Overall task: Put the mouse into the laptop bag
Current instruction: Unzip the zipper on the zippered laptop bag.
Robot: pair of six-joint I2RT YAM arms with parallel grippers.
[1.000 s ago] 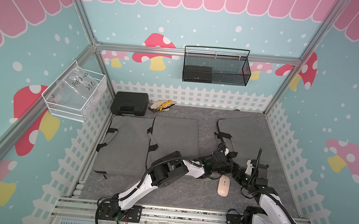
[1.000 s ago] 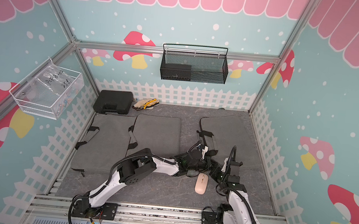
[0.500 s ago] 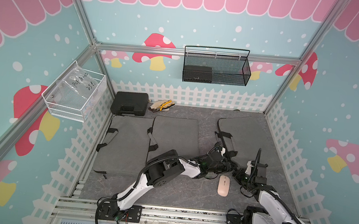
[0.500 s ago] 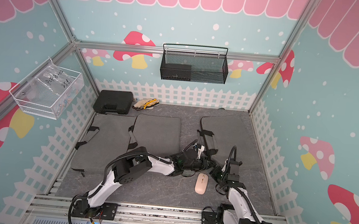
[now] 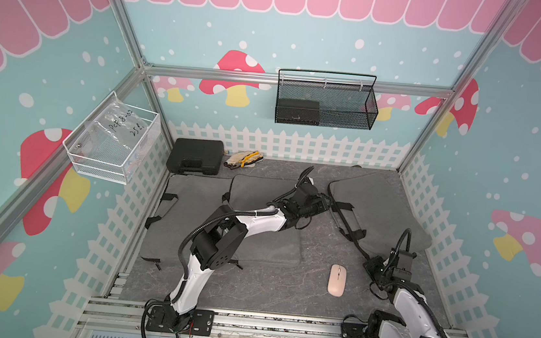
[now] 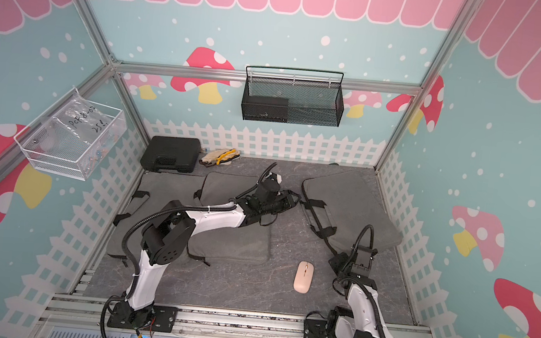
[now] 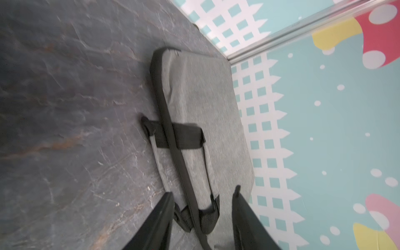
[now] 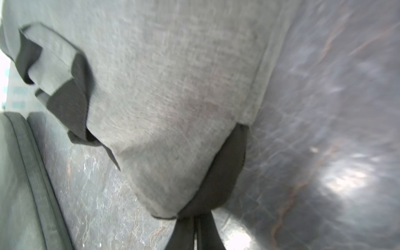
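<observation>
The pink mouse (image 5: 336,279) is lying on the bare tabletop (image 5: 267,288), near the grey laptop bag (image 5: 380,204) but not in it — the packing is not yet starting. The right hand (image 8: 195,225) is pinching the bag's near corner, jaws closed, while the left hand (image 7: 203,192) is hovering with jaws apart over its strap (image 7: 184,136), gripping nothing. The dark, slate-look tabletop is sitting inside teal mushroom-print walls (image 5: 518,149).

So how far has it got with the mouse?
Early. Nothing is packed: the pale pink oval mouse lies on the dark tabletop, outside the grey fabric laptop bag. In hand: the right gripper pinches the bag's black corner; the left gripper stands open at its edge. Left: picking up and inserting the mouse.
</observation>
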